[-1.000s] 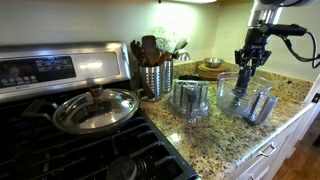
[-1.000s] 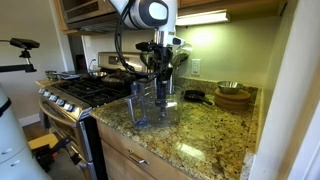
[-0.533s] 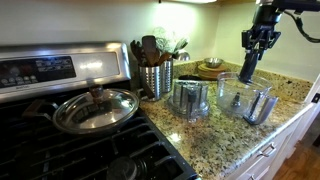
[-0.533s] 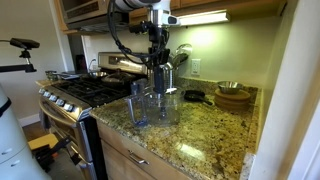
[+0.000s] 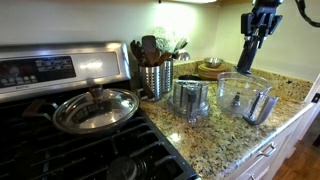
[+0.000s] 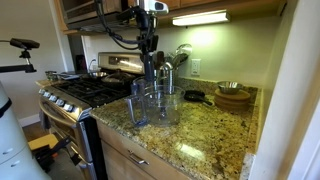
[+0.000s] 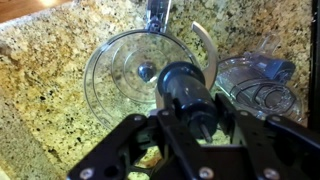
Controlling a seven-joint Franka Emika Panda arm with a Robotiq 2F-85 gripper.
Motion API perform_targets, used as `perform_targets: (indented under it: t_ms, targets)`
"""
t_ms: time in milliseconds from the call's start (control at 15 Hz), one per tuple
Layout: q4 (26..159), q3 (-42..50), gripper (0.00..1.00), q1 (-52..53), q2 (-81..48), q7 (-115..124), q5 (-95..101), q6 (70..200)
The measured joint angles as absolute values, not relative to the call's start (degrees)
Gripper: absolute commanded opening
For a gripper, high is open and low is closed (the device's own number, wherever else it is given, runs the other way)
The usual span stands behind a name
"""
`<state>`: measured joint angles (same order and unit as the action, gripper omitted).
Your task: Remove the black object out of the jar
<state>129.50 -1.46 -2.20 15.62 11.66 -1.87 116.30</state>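
1. Now the claw (image 5: 252, 38) is shut tight on the top end of the long black plastic stick (image 5: 246, 57), and the stick hangs straight down from it.
2. Right under the claw sits the round see-through plastic jar (image 5: 240, 95) on the speckled stone counter (image 5: 215, 135). The stick's low end is close to the jar's rim. I cannot tell if it is all the way out.
3. In the wrist view the stick (image 7: 187, 88) is over the right edge of the jar (image 7: 115, 75).
4. I think the stick is hard and light and does not bend. It looks smooth, so it could slip in a loose grip.
5. The thinner top end, where the claw has it, seems the best place to hold. Held there, it hangs straight.
6. It should go straight up first, so the low end does not bump the rim. The jar looks light and could tip.
7. Down beside the jar, off to one side of the claw, stands a smaller see-through cup (image 5: 190, 100). The stick should be set down away from it.
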Motion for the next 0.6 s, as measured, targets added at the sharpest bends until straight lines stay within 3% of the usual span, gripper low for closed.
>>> perform_targets:
  t_ms: [600]
  targets:
    - [136.58,-8.93,0.19,2.42,21.13,20.03,-5.21,116.32]
